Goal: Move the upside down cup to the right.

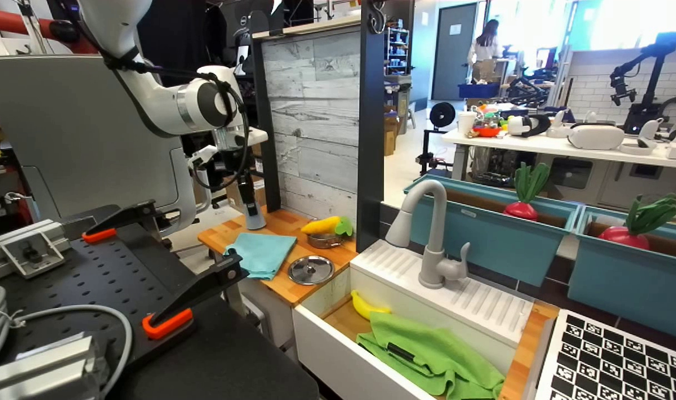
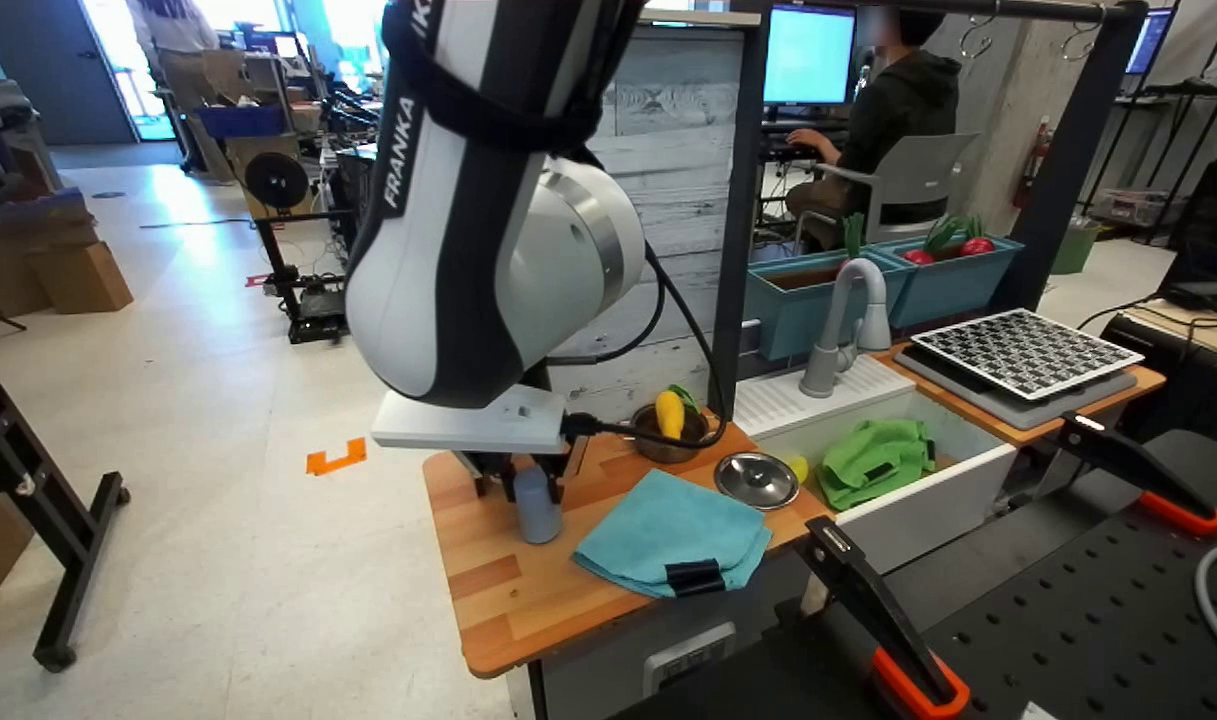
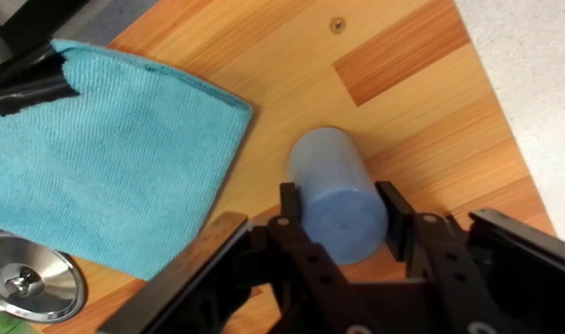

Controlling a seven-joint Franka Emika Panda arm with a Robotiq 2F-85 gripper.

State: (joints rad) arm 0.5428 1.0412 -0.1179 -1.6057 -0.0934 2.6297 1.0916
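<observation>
Turquoise cloth lies left in the wrist view; right of it the cup points mouth down over the wooden counter, contact unclear, long axis near vertical, pinched on both sides by the part-closed gripper.

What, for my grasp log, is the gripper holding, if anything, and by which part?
The upside-down cup, it appears: the gripper has its fingers against opposite sides, near the closed end facing up, with no visible gap.
</observation>
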